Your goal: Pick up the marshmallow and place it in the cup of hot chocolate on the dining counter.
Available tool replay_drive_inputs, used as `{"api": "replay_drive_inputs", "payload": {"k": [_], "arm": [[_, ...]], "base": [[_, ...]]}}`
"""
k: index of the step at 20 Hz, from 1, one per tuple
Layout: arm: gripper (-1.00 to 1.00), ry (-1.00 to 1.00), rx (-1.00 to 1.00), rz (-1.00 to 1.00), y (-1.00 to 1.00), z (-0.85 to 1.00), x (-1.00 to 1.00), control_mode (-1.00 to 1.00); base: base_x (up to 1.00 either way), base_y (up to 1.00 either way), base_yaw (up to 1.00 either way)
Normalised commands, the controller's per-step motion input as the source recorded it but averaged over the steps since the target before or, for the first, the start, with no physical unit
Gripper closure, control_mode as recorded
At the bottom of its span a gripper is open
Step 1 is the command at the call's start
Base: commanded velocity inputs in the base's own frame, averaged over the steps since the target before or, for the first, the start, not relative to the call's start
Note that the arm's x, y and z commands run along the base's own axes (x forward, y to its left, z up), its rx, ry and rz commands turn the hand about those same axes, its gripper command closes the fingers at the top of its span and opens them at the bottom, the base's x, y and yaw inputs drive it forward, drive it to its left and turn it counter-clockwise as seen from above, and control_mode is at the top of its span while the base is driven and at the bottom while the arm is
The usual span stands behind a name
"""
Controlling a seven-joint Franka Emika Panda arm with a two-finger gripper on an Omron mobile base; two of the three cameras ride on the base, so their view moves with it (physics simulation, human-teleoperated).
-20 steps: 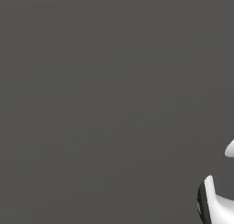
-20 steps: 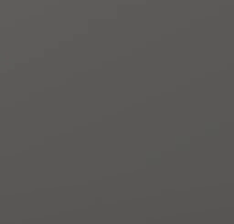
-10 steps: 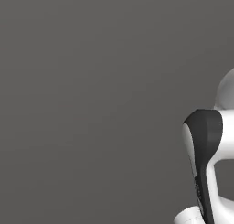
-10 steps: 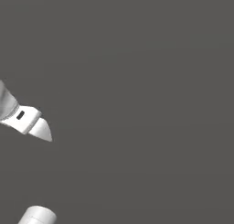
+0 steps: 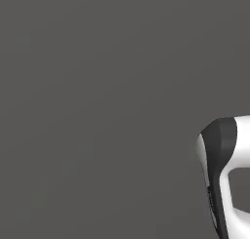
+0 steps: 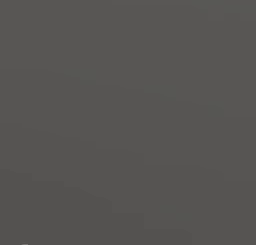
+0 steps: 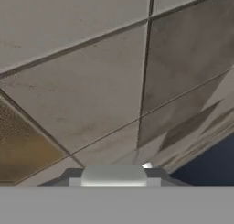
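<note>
At the bottom of the hand view my gripper (image 7: 114, 176) is shut on a pale block, the marshmallow (image 7: 114, 172), which sits between the dark fingertips (image 7: 68, 175). The hand looks down at large beige and grey floor tiles (image 7: 91, 90). The cup of hot chocolate and the dining counter are out of view. A white arm link with a dark joint (image 5: 219, 155) shows at the lower right of the left base view.
A navy panel (image 7: 212, 163) with a pale strip along its foot lies at the lower right of the hand view. Both base views face a flat dark grey surface (image 6: 128, 114).
The arm link in the left base view has hardly moved. The white arm parts at the right base view's left edge have gone out of it. The jaws stay shut.
</note>
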Motion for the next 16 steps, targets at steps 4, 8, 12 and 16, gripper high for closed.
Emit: {"api": "replay_drive_inputs", "payload": {"k": [4,8,12,16], "arm": [[1.0,0.0,0.0,0.0,0.0,0.0,0.0,1.0],[1.0,0.0,0.0,0.0,0.0,0.0,0.0,1.0],[1.0,0.0,0.0,0.0,0.0,0.0,0.0,1.0],[1.0,0.0,0.0,0.0,0.0,0.0,0.0,1.0]], "base": [[0.41,-1.0,0.25],[0.34,-1.0,0.38],[0.31,-1.0,0.4],[0.34,-1.0,0.34]]}}
